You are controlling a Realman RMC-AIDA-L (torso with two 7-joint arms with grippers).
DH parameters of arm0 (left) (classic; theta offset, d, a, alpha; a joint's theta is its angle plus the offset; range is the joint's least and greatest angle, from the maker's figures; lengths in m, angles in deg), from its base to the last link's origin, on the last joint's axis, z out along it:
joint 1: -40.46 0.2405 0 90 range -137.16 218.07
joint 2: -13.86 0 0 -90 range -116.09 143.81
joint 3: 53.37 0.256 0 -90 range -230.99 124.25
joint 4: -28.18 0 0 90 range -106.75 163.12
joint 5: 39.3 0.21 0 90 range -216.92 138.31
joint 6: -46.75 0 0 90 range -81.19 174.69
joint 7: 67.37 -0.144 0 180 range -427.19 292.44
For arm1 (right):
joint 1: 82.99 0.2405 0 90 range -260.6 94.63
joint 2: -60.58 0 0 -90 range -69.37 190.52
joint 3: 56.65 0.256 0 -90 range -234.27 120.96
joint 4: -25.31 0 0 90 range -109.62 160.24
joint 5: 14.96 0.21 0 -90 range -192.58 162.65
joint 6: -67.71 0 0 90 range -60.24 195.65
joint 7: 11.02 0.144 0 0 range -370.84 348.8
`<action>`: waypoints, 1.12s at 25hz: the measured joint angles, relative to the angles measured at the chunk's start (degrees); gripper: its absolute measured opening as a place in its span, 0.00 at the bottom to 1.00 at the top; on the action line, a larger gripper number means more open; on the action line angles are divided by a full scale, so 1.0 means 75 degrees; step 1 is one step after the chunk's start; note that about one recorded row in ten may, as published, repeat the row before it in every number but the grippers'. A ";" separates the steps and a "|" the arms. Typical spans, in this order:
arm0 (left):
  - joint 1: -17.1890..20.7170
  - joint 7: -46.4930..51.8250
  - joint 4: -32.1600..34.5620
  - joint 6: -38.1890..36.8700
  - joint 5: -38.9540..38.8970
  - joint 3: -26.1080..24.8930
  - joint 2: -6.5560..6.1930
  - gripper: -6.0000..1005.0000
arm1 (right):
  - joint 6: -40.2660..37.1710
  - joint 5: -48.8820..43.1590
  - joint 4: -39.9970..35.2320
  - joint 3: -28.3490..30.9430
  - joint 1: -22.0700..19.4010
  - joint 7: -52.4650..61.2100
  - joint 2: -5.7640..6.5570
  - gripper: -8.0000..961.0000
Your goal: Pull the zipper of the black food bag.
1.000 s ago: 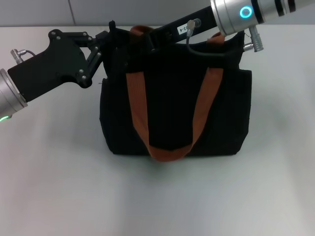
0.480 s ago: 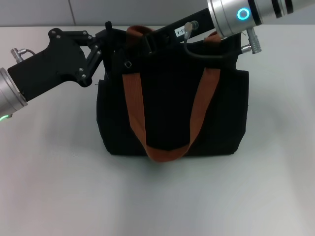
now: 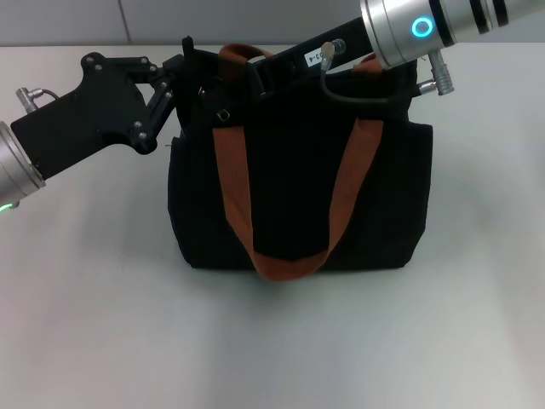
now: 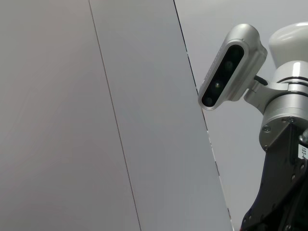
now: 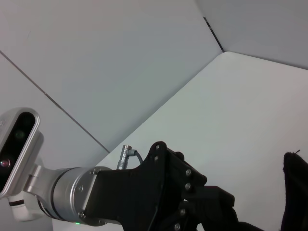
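Observation:
The black food bag (image 3: 289,187) stands upright mid-table, with a brown-orange strap (image 3: 234,187) looping down its face. My left gripper (image 3: 186,70) is at the bag's top left corner, shut on the fabric edge, which sticks up there. My right gripper (image 3: 255,75) reaches in from the right and lies along the bag's top edge, black against black. A small silvery metal piece (image 3: 223,113) shows by the strap's left side; I cannot tell whether it is the zipper pull. The right wrist view shows the left arm (image 5: 144,192) and a bag corner (image 5: 294,192).
The bag stands on a pale table (image 3: 272,341) with bare surface in front and on both sides. A grey panelled wall (image 3: 68,21) runs behind. The left wrist view shows only the wall and the right arm with its wrist camera (image 4: 231,67) and gripper.
The bag's top and left side have shifted slightly left. The right gripper has closed a little at the top edge. The silvery piece has come into view by the strap's left side.

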State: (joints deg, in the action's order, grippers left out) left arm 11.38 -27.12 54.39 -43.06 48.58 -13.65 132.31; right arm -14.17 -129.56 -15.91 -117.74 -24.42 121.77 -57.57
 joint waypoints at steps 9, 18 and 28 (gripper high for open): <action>0.0021 0.0017 0.0021 -0.0018 0.0000 0.0001 0.0004 0.03 | 0.0005 -0.0002 0.0003 0.0000 -0.0003 0.0003 0.0002 0.11; 0.0019 0.0024 0.0032 -0.0017 0.0000 0.0001 0.0004 0.03 | 0.0073 -0.0098 -0.0014 -0.0023 0.0022 0.0002 0.0004 0.03; 0.0031 0.0024 0.0037 -0.0024 0.0000 -0.0004 0.0004 0.03 | 0.0089 -0.0112 -0.0081 -0.0024 -0.0004 -0.0015 0.0004 0.01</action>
State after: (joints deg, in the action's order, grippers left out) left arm 11.61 -26.94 54.67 -43.24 48.58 -13.68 132.34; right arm -13.50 -130.40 -16.51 -117.92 -24.45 121.66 -57.54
